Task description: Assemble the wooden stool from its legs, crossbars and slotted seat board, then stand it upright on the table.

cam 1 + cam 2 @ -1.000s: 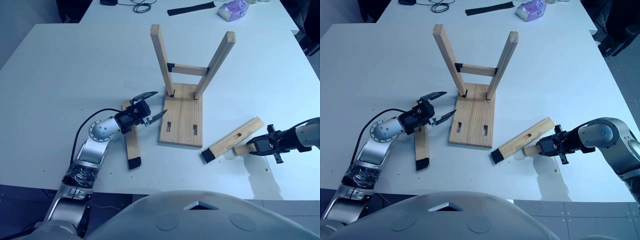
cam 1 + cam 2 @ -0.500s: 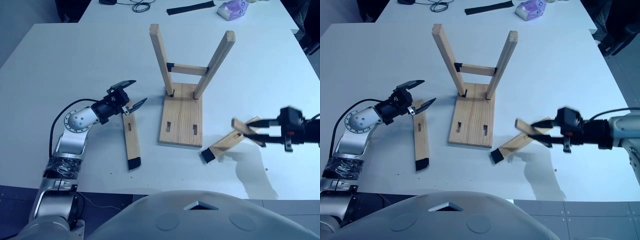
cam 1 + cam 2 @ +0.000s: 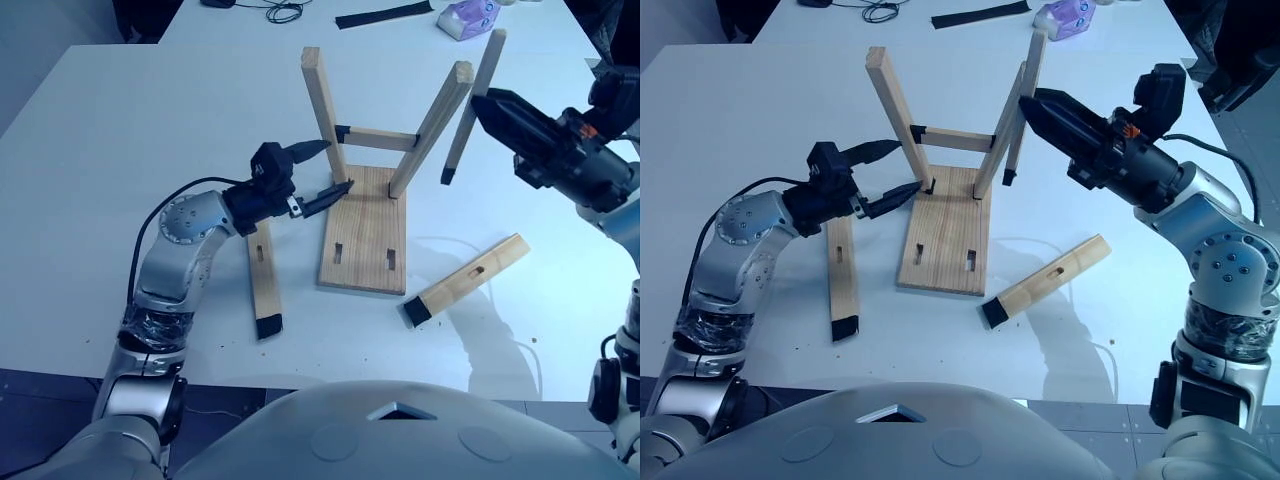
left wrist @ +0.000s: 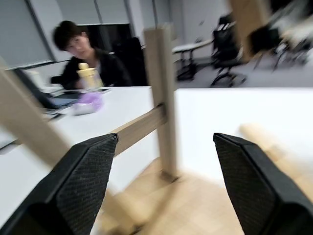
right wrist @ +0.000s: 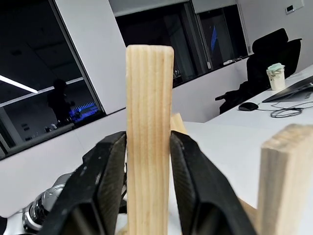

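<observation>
The seat board (image 3: 362, 232) lies flat on the white table (image 3: 120, 130), about midway between the side edges and nearer the front edge. Two slots show in its near end. Two upright legs (image 3: 324, 115) rise from its far end, leaning apart, and a crossbar (image 3: 378, 139) joins them partway up.

The left gripper (image 3: 330, 167) hovers well above the table at the board's left edge with its fingers spread wide. It holds nothing and is aimed across the board toward the right upright leg. From the left wrist view the right upright leg stands in the gap beyond the fingertips, apart from them.

The right gripper (image 3: 482, 108) is up in the air toward the far right corner, clamped on a wooden bar (image 3: 458, 150). The bar hangs tilted, black-tipped end down, just outside the right upright leg. I cannot tell whether it touches that leg.

A loose leg (image 3: 262, 275) lies flat beside the board's left edge, under the left arm. Another loose leg (image 3: 465, 279) lies at an angle to the board's right, near the front edge.

On the table butted against the far edge are a purple tissue pack (image 3: 466, 17), a black strip (image 3: 382, 16) and some cables (image 3: 283, 12).
</observation>
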You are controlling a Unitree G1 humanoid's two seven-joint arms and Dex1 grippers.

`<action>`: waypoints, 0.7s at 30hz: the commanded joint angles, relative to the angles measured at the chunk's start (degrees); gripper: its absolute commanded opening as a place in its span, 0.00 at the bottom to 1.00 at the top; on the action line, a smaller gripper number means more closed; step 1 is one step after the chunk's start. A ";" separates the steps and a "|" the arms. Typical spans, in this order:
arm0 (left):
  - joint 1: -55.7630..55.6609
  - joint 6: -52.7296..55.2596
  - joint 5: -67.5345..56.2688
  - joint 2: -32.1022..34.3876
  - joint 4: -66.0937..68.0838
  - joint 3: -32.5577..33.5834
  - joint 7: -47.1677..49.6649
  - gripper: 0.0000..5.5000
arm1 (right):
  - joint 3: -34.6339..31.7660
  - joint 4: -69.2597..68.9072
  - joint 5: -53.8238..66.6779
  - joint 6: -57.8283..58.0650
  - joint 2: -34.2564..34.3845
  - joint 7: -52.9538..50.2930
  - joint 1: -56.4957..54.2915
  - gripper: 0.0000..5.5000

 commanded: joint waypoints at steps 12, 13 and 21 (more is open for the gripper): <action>-7.98 22.29 -23.59 -0.92 -4.52 3.80 1.51 0.65 | 6.05 -3.66 -1.69 1.52 3.00 4.84 -1.40 0.24; -8.05 22.85 -24.09 -1.02 -4.53 3.74 1.48 0.65 | 6.32 -3.70 -1.92 1.52 3.21 4.96 -1.53 0.24; -9.15 25.76 -26.45 -1.76 -4.85 3.08 0.87 0.65 | 8.52 -4.80 -3.45 1.09 4.59 5.96 -1.10 0.24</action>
